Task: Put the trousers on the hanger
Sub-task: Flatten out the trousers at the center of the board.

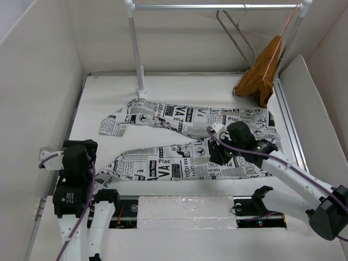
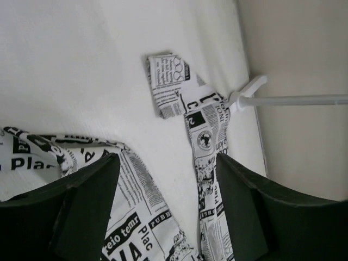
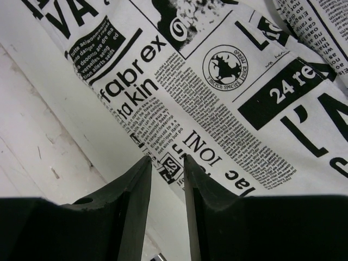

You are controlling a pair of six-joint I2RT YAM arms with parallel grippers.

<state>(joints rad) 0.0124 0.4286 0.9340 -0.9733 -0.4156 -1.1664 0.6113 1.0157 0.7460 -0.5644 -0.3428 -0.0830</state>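
The trousers (image 1: 179, 117), white with black newspaper print, lie flat on the table with both legs running left and the waist at the right. The bare grey wire hanger (image 1: 239, 31) hangs on the rail at the back. My right gripper (image 1: 216, 156) is low over the near leg's front edge. In the right wrist view its jaws (image 3: 166, 163) stand a narrow gap apart, with the edge of the trousers (image 3: 217, 81) between the tips. My left gripper (image 1: 81, 148) hovers at the left, wide open and empty (image 2: 167, 163), above the leg ends (image 2: 204, 136).
An orange-brown garment (image 1: 261, 76) hangs on a pinkish hanger (image 1: 285, 27) at the right end of the rail (image 1: 217, 7). The rack's white pole (image 1: 136, 49) stands behind the trousers, and its base (image 2: 244, 95) shows in the left wrist view. White walls enclose the table.
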